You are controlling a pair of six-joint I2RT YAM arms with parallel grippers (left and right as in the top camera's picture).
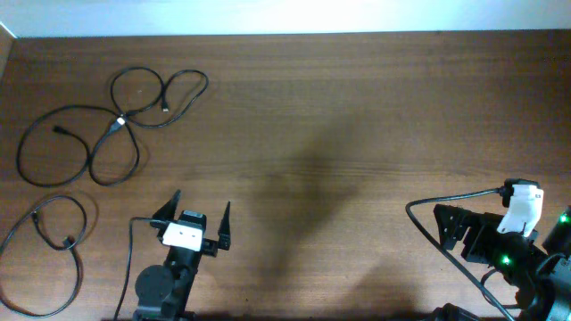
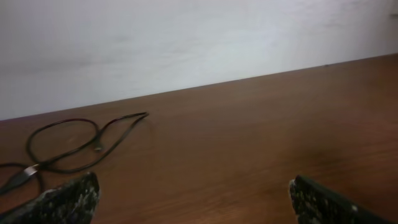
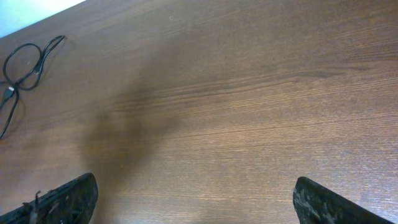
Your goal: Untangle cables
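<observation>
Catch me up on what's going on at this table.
Two robot arms sit at a wooden table with cables to untangle, but nothing is in hand. The left gripper is open and empty, near the cords. The right gripper is open too, off at the table's right side. A looped bundle of black cable lies at the far left, and a second loose cable lies nearer the arms. Neither is touched.

A thin black flexible cord [image 1: 122,119] with a pale metallic plug lies in crossed, overlapping loops at the frame's upper left. A second thin black cord [image 1: 70,242] curls apart from it at lower left.
</observation>
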